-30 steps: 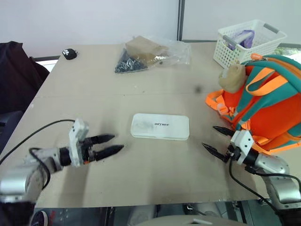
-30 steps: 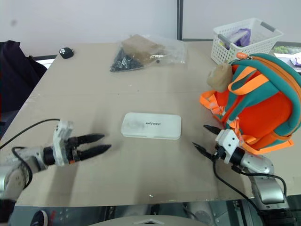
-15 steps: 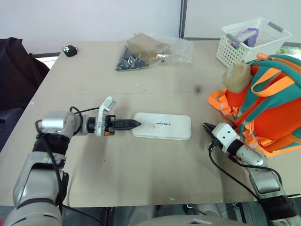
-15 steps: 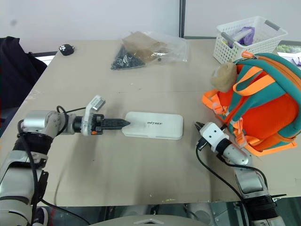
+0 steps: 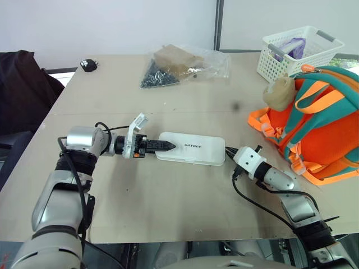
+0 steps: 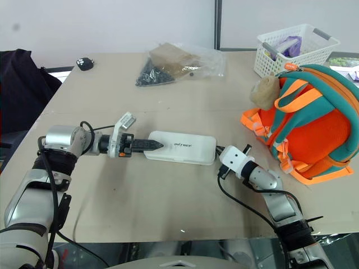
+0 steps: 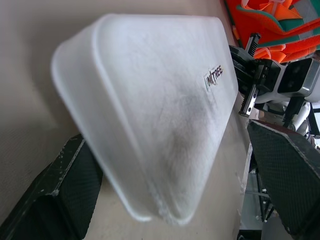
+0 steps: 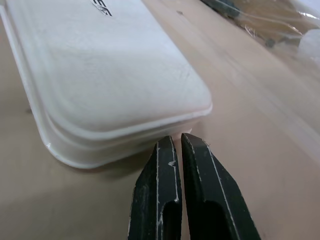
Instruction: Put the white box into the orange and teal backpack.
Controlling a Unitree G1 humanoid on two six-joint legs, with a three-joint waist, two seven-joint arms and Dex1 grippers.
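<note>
Head cam, L eye:
- Table (image 5: 168, 213): flat tan board top, matte, faint seam running across.
- White box (image 5: 193, 149): long flat case, rounded corners, smooth plastic, small dark lettering on lid. Lies flat at mid-table, between the two grippers, well apart from the backpack.
- Orange and teal backpack (image 5: 320, 123): rounded, soft fabric, orange body w/ teal panels, orange straps; tan plush piece at its top corner. Sits on the table's R side.
- White lattice basket (image 5: 297, 50): rigid plastic, grey handles, purple item inside; behind the backpack.
- Clear plastic bag (image 5: 179, 64): crinkled, w/ dark small parts and a brown block; far centre.
- Small black object (image 5: 88, 65): far L corner.
- Left gripper (image 5: 162, 147): black fingers point along the table at the box's L end, tips at or over its edge.
- Right gripper (image 5: 229, 151): white housing, tips at the box's R end.

Head cam, R eye: same layout.

L wrist cam:
- Box end looms close, lid scuffed w/ greyish smudge. Two black textured fingers (image 7: 55, 200) stand wide apart, one each side of the box end, gap visible at both; nothing clamped.

R wrist cam:
- Two slim black fingers (image 8: 157, 200) pressed together, holding nothing; tips right at the box's rounded corner rim, contact can't be confirmed.
</note>
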